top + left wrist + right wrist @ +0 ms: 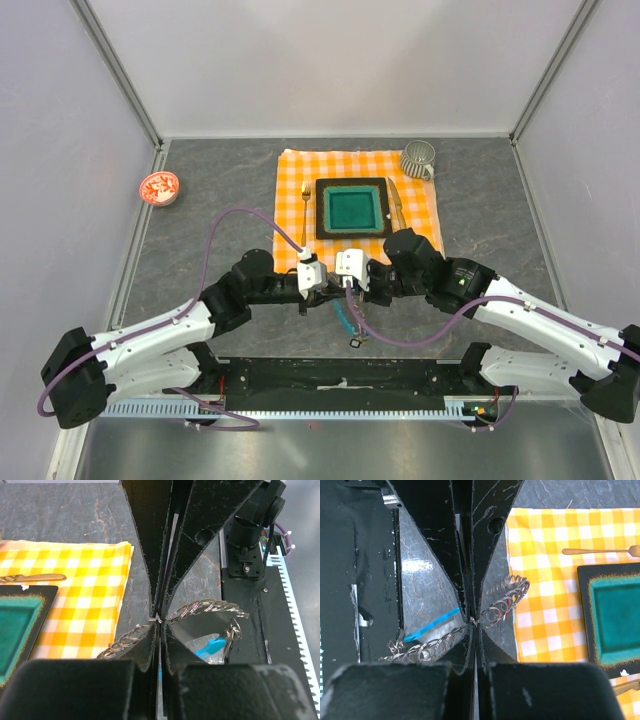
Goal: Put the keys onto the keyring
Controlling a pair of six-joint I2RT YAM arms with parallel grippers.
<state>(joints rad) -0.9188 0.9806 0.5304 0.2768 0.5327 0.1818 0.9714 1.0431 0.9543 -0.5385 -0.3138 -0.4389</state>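
The keyring (205,607) is a silvery chain of linked wire rings with a cyan clip (211,646) hanging from it. It is held by both grippers at nearly the same spot, well above the grey table in front of the checked cloth. My left gripper (157,619) is shut on the keyring's wire. My right gripper (474,621) is shut on the same keyring (502,605), with the cyan clip (432,625) on its near side. From above, the left gripper (320,290) and right gripper (345,286) nearly touch, and the cyan clip (344,318) dangles below them. Small red specks (507,604) show among the rings; no keys are plainly visible.
An orange checked cloth (295,215) carries a dark square plate (324,210) with a teal centre, a fork (305,205) and a knife (396,200). A grey mug (418,158) stands at the back right. A red-and-white dish (159,187) sits far left. The black base plate (340,378) lies along the near edge.
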